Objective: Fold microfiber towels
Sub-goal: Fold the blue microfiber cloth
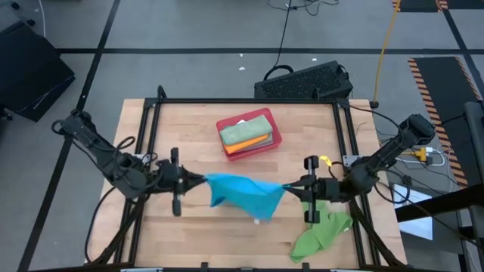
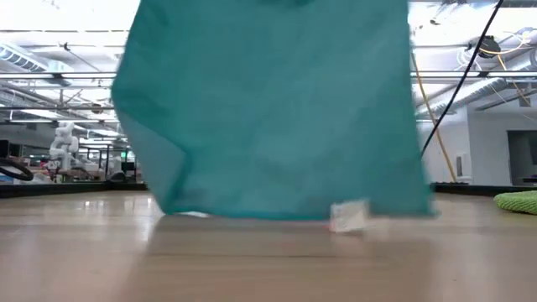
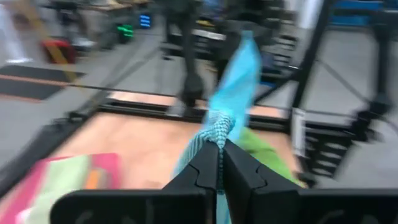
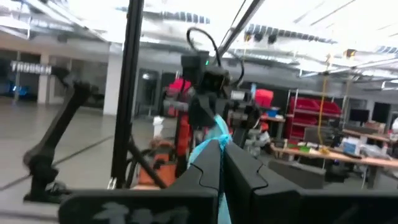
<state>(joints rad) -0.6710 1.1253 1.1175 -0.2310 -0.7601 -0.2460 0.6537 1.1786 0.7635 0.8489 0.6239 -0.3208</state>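
Blue towel [image 4: 214, 140] in right hand [image 4: 222, 163]

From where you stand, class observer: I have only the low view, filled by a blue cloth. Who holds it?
Observer: Both grippers. The left gripper is shut on one corner of the bright blue towel.
Operator: And the other side?
Observer: The right gripper is shut on the opposite corner, stretching it between them.
Operator: What else is on the table?
Observer: A red tray with folded towels lies beyond; a bright green towel lies crumpled near the right arm.
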